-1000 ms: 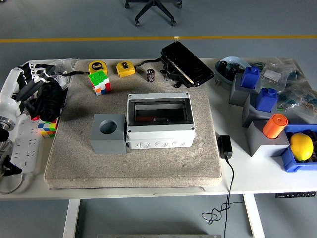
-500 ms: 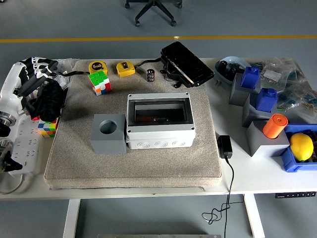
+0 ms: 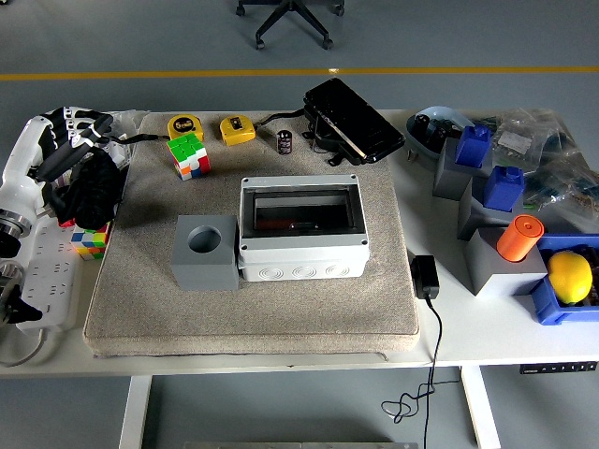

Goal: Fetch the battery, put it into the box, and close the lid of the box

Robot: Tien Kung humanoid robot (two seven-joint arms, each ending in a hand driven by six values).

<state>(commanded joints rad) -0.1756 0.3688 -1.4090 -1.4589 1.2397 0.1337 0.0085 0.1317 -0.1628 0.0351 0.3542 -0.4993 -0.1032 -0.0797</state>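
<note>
Grey mat (image 3: 187, 318) on the bench, battery (image 3: 284, 142) standing upright at the far edge behind the open box (image 3: 301, 234), left hand (image 3: 77, 154) loosely spread and empty; it's probably small, rigid and slick, so pinch its sides.

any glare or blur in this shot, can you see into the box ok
Head view: sharp overall, with even, soft lighting and faint shadows. The grey box has a clear panel showing a mild reflection, so its interior reads dark and unclear. The black battery is small but crisp. The left hand at the table's left edge shows no motion blur.
</note>
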